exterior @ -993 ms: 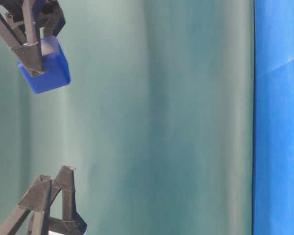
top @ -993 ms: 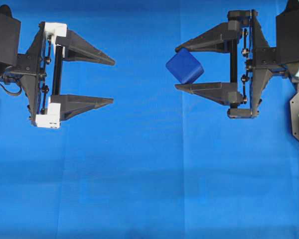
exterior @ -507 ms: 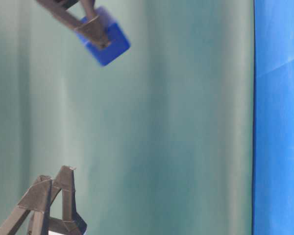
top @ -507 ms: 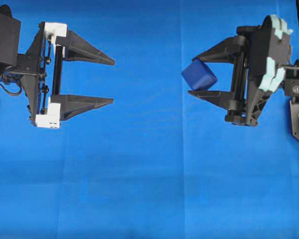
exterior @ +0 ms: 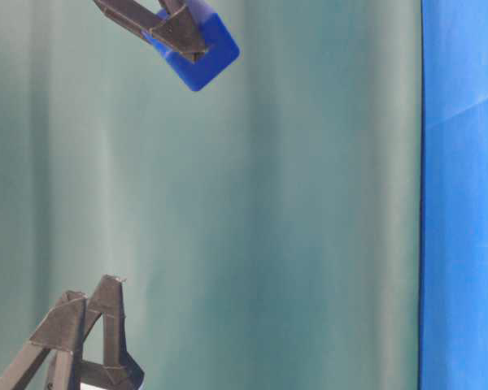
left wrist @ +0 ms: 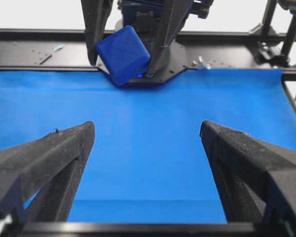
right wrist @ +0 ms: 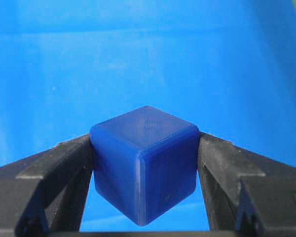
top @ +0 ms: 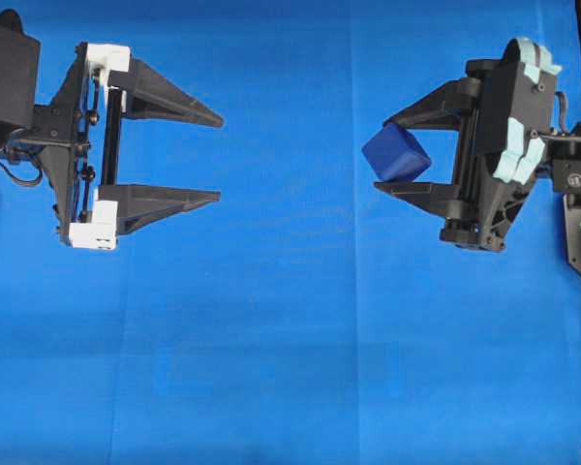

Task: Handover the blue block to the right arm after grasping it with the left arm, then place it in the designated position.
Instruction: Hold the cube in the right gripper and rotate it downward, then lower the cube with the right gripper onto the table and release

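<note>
Hanging clear above the surface, blue block (top: 396, 154): small dark-blue cube with rounded edges, tilted corner-down, pinched at two opposite edges between the jaws of the right gripper (top: 386, 152). Right wrist view shows both black fingers (right wrist: 64, 163) touching the block's left and right edges, cloth visible beneath.

Right arm (top: 523, 107): black, pale tape strips on its wrist housing, reaching in from the right edge of the overhead view.

Left gripper (top: 220, 159): white brackets at the finger bases, jaws spread wide, holding nothing, well apart from the block and facing it across the middle.

Surface: covered by a bright blue cloth (top: 290, 349), faint fold lines.

Backdrop: grey-green curtain (exterior: 309, 203) in the table-level view.
</note>
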`<state>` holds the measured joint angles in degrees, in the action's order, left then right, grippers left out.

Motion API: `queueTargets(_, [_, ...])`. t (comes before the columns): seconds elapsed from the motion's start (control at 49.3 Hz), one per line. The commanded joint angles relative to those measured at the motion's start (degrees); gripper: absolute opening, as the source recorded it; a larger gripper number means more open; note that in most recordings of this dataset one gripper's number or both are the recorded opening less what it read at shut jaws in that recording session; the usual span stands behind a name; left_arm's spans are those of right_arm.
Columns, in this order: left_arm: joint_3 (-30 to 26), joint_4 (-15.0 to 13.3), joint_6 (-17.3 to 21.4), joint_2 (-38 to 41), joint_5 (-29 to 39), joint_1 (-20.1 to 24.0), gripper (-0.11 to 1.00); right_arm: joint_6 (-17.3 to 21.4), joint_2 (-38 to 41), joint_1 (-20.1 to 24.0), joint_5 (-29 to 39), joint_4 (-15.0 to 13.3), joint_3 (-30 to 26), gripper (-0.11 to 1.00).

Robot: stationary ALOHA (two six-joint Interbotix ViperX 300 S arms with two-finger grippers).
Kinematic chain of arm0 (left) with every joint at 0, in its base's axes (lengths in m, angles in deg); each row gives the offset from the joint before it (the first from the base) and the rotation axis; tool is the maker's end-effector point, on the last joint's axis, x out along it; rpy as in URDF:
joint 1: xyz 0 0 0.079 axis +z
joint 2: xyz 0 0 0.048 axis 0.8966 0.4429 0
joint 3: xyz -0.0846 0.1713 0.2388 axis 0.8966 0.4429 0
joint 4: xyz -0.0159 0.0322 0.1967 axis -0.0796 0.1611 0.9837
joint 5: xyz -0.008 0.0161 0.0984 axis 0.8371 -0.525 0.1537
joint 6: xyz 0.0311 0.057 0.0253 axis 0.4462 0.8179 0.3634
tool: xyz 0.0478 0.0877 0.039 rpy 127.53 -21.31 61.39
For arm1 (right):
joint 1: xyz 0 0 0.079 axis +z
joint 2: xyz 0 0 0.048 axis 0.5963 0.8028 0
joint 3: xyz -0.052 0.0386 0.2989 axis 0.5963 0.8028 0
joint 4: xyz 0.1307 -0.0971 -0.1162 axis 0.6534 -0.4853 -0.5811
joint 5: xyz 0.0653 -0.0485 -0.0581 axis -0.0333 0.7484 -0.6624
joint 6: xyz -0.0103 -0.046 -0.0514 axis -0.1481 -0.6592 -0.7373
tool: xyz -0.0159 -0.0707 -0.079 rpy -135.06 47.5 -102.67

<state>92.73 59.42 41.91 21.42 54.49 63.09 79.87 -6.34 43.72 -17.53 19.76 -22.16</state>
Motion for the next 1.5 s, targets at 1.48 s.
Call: queueTargets(1.48, [-1.05, 0.0, 0.09, -1.49, -0.26, -0.18, 0.93, 0.7, 35.77, -8.17, -31.73, 0.0, -4.75, 0.55])
